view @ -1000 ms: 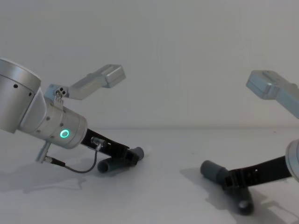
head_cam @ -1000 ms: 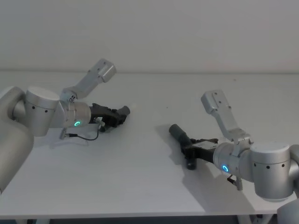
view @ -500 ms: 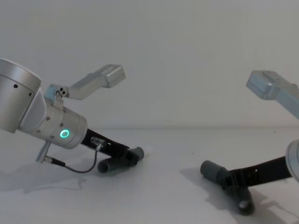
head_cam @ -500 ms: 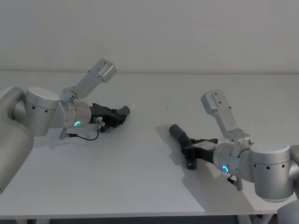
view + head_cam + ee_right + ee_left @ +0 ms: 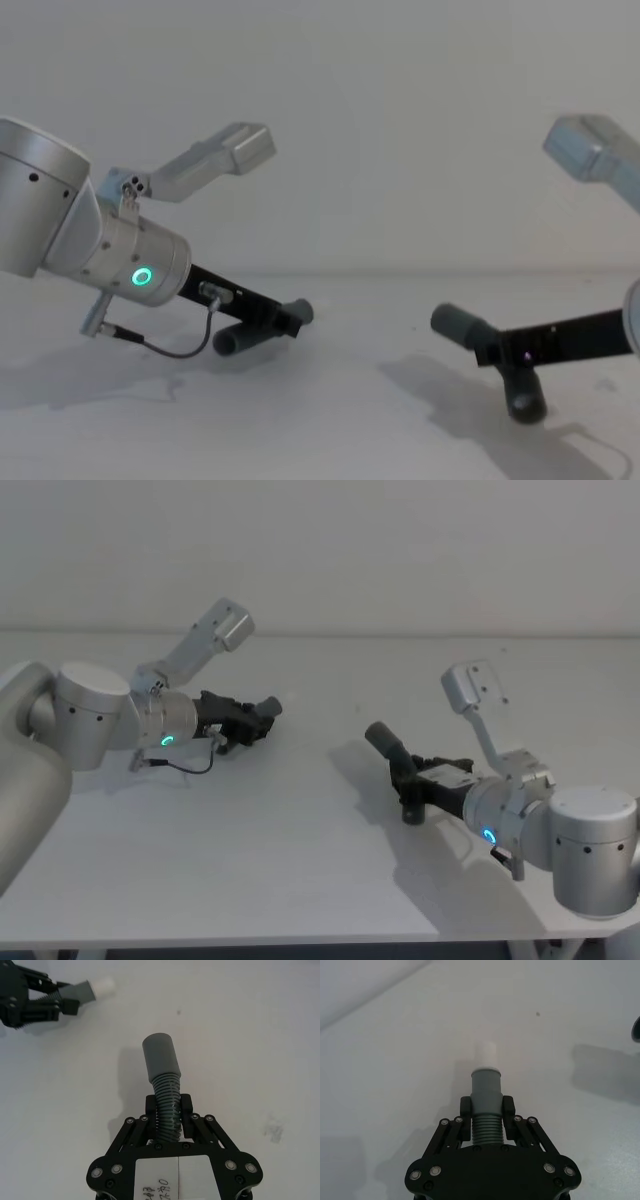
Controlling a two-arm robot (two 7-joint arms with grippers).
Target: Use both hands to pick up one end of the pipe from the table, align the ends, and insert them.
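Left end effector (image 5: 486, 1109) is clamped tight on the ribbed middle of the white-tipped elbow (image 5: 486, 1085), low over the left side of the surface (image 5: 300, 870). Right end effector (image 5: 169, 1106) is squeezing the ribs of the wide-cuffed elbow (image 5: 161, 1057), over the surface's right side.

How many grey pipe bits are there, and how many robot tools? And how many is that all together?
Pipe pieces: 2 (left pipe piece, right pipe piece)
Tools: 2 (left tool, right tool), each shut on one piece
Total: 4
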